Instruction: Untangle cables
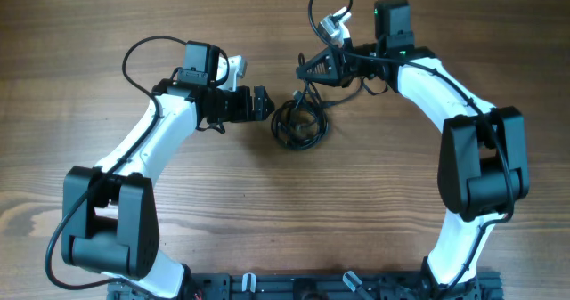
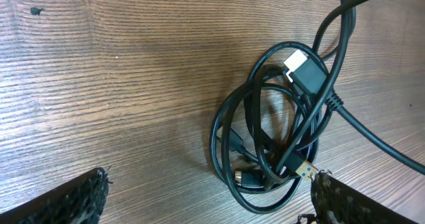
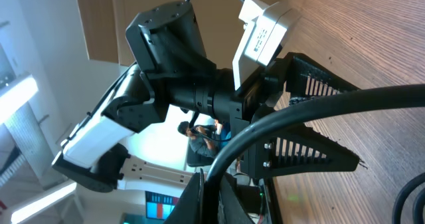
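Two arms flank a knotted bundle of cables (image 1: 298, 124) lying on the wooden surface (image 1: 267, 220). The right claw (image 1: 305, 71), just beyond the bundle, is clenched on one strand (image 1: 308, 92) that runs up out of the coil. The left claw (image 1: 264, 102) hangs released just beside the bundle on the opposite side. Its fingers (image 2: 80, 197) are spread wide, one of them almost at the small gold-tipped plug (image 2: 307, 167).

The job looks barely begun: the loops lie loosely coiled, with a white-tipped plug (image 2: 297, 59) at the top of the bundle. To do this step well, you likely want the left claw pinning or gripping an outer loop of the bundle while the right draws its strand away slowly, so the coil opens instead of sliding along whole. Pick a single loop, not a crossing; a hard pull risks cinching the knot.
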`<state>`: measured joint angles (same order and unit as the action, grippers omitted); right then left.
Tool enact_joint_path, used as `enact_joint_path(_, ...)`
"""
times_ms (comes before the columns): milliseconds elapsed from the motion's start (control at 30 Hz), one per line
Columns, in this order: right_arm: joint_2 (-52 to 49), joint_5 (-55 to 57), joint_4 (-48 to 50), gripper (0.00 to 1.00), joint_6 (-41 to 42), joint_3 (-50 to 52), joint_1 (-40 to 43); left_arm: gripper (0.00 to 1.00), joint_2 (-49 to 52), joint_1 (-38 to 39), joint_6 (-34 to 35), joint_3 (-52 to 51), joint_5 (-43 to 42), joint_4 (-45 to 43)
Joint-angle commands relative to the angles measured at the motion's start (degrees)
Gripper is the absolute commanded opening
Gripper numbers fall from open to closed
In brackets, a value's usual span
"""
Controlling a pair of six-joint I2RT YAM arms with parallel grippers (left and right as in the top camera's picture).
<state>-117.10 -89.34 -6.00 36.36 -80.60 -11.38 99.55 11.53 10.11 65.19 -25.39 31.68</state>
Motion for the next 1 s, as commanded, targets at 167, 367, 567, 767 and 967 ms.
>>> enact_joint_path(167, 1.6, -3.7, 0.8, 0.04, 5.8, 0.3, 5.9, 1.0, 0.7, 0.3, -0.7, -0.4, -1.2, -0.4)
enact_joint_path(367, 1.6, -3.5, 5.2, 0.04, 5.6, 0.4, 10.8, 1.0, 0.8, 3.0, -0.7, -0.5, -9.3, 1.6)
enact_joint_path(567, 1.6, -3.2, 5.3, 0.04, 3.6, 0.4, 11.9, 1.0, 4.4, 13.0, 18.3, -0.5, 0.3, -0.7)
enact_joint_path(767, 1.6, -3.5, 5.1, 0.04, 2.6, 0.4, 11.9, 0.81, 12.3, 15.1, 34.1, -0.5, 3.2, -15.4)
enact_joint_path(967, 1.6, -3.5, 5.1, 0.04, 1.2, 0.4, 11.8, 0.48, 14.6, 15.1, 34.1, -0.5, 13.1, -18.1)
